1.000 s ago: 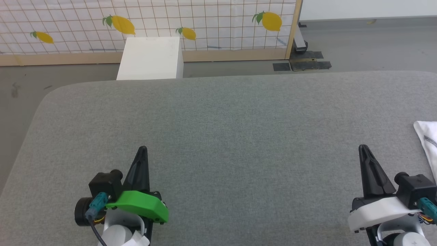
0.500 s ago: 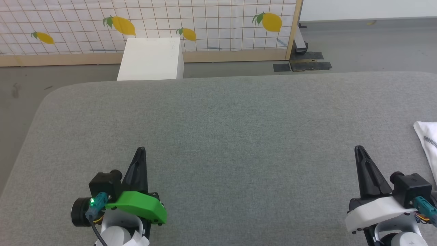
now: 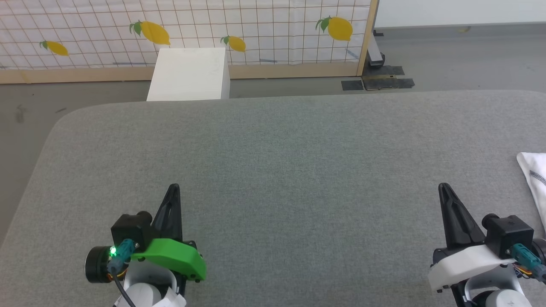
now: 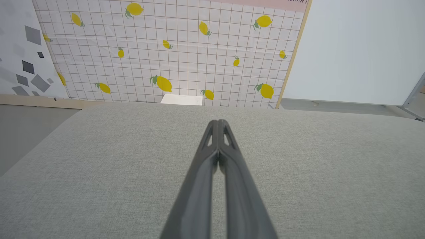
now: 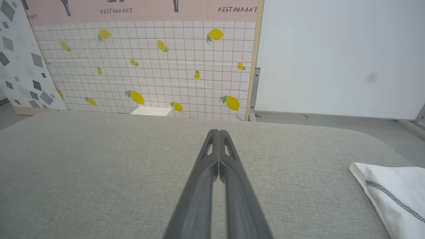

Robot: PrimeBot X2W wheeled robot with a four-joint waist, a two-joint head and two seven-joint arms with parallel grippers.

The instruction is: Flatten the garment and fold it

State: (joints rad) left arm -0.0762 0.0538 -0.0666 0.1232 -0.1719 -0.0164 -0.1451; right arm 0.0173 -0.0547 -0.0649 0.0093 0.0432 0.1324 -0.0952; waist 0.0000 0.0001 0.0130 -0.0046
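- Left gripper (image 3: 173, 191), two long dark fingers under a green plastic cover, lower left of head view. Jaws pressed together, tips touching, holding nothing. It sits over the bare grey fabric-covered table (image 3: 273, 145).
- Right gripper (image 3: 444, 189), same dark fingers w/ a white cover, lower right. Jaws also pressed together and empty.
- The garment (image 3: 534, 172), thin white cloth w/ a dark grey zigzag-stitched seam, lies at the table's far right. It is cut off by the head view's edge, so only one corner shows. It's beside the right gripper, not touching.
- Right wrist view: that corner (image 5: 393, 191) lies flat on the table, lower right, to the side of the closed fingertips.
- Bkgd: rigid white box (image 3: 187, 74) on the floor beyond the table, in front of a white grid-pattern panel w/ yellow lemons (image 3: 264, 25).
- Step, as judged: nothing started yet; first job is fetching the garment to the table's middle.
- To do it well, prob.: turn toward the right so more of the cloth comes into view, and spread the right jaws before going down.
- Pinch near the seam, one layer only, then drag low across the table so the thin cloth doesn't bunch. Bring the left gripper in to take a second corner.
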